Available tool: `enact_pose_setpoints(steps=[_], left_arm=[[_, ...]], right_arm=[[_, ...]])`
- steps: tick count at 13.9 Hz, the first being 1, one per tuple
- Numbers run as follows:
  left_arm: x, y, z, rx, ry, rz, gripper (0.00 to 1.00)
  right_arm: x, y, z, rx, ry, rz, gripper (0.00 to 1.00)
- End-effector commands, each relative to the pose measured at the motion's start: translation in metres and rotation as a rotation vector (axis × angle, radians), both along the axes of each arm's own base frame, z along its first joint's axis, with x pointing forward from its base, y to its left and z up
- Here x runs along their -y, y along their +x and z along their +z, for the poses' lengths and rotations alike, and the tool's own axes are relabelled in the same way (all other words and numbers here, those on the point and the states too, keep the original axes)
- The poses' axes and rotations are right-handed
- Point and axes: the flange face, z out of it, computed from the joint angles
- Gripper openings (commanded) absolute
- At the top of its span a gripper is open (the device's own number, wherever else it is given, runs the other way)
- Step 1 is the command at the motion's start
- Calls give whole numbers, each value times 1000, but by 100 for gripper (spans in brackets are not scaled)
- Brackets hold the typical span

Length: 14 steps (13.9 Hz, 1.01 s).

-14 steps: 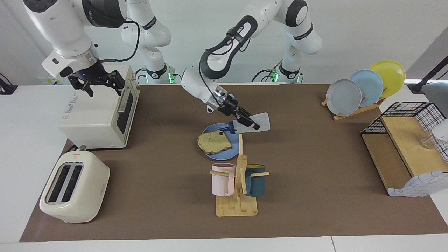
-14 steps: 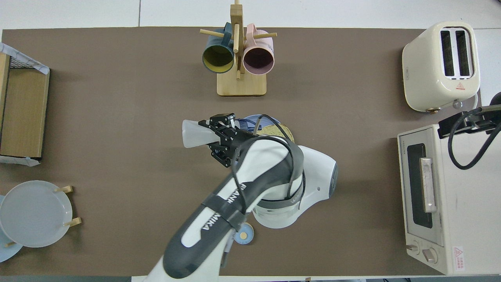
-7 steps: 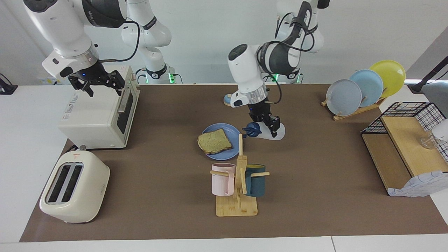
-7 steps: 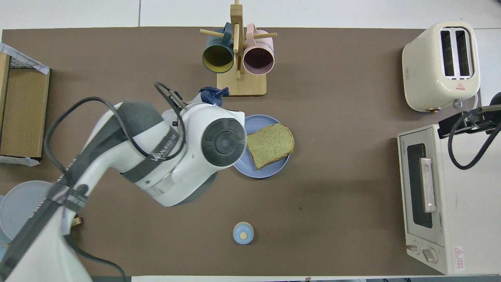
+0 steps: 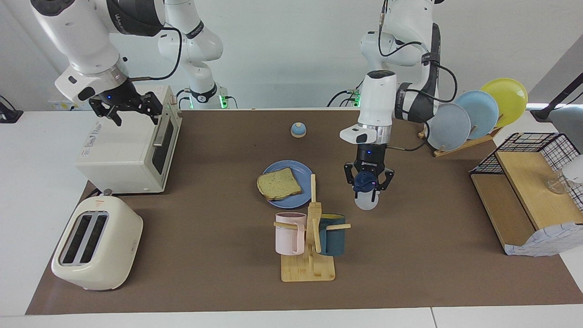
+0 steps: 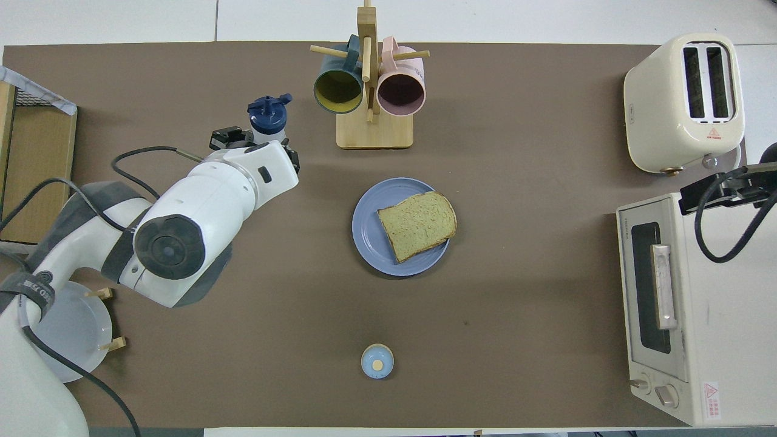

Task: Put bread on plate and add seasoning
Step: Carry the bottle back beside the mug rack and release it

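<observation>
Bread already flat on plate mid-table, so step 1 done; seasoning left, or just finished – can't tell. Left gripper clamped on seasoning bottle, upright, over bare mat toward left arm's end, beside mug rack. Right gripper wide, empty, waiting over oven. Plenty open mat round plate; rack pegs close by, mind those.

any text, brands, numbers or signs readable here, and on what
"TOSHIBA", faint, on the toaster oven door frame in the overhead view.
Red warning triangle with print too small to read on the toaster top.
Another red-triangle sticker by the oven knobs: unreadable.
Label on the oven's top in the facing view: blurred.
Lettering on the right arm's dark band: partly visible, not readable.
</observation>
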Motion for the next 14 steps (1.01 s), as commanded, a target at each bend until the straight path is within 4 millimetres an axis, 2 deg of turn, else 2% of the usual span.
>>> enact_pose_setpoints(steps=[1, 6, 7, 9, 12, 14], left_arm=[[-27, 9, -3, 70, -127, 64, 0], [-63, 47, -64, 174, -276, 99, 0], [-65, 55, -73, 191, -288, 92, 0], [-62, 73, -89, 207, -267, 64, 0], [-79, 94, -106, 223, -187, 18, 0], [-93, 97, -122, 208, -148, -1, 0]], right_arm=[[4, -2, 1, -14, 26, 11, 100], [3, -2, 1, -14, 26, 13, 100], [4, -2, 1, -14, 26, 11, 100], [3, -2, 1, -14, 26, 13, 100], [3, -2, 1, -14, 26, 14, 100], [3, -2, 0, -16, 26, 14, 100]])
